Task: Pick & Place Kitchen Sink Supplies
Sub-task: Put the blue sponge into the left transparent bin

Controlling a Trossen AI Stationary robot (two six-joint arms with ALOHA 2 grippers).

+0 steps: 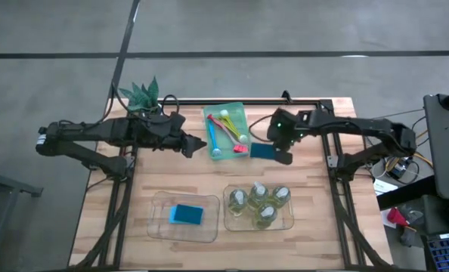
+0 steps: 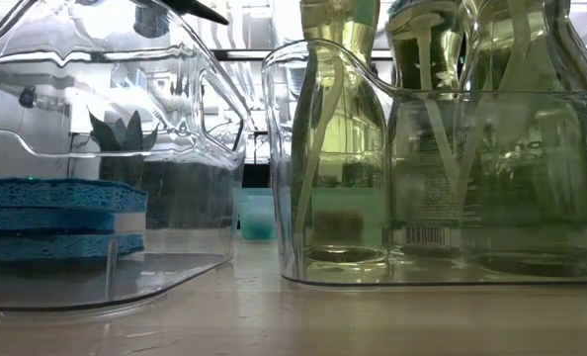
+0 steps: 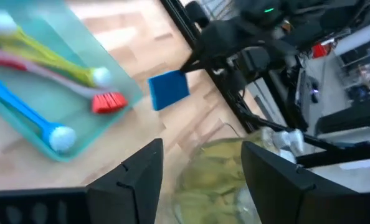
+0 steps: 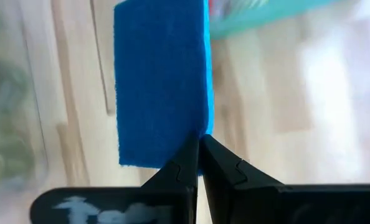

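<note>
A flat blue sponge (image 1: 262, 151) is held by my right gripper (image 1: 280, 156), just right of the green tray (image 1: 226, 113). The tray holds the blue, red and yellow-handled brushes (image 1: 226, 132). My left gripper (image 1: 200, 146) is open beside the tray's left edge and touches nothing; its wrist view shows its fingers apart (image 3: 200, 180). Blue sponges (image 2: 46, 218) lie stacked in the near left clear bin (image 1: 158, 227). Several bottles of yellow-green liquid (image 1: 261, 202) stand upright in the near right bin (image 1: 288, 224). My right gripper (image 4: 199, 155) pinches the blue sponge between its two fingers near one corner. The sponge (image 4: 163, 81) sticks out sideways from the fingertips, toward the tray. In the left wrist view the sponge (image 3: 169, 90) looks lifted clear of the wood.
A small potted green plant (image 1: 143, 94) stands at the table's far left corner, behind my left arm. The two clear bins fill the near middle of the table. Bare wood shows between the tray and the bins (image 1: 209, 174).
</note>
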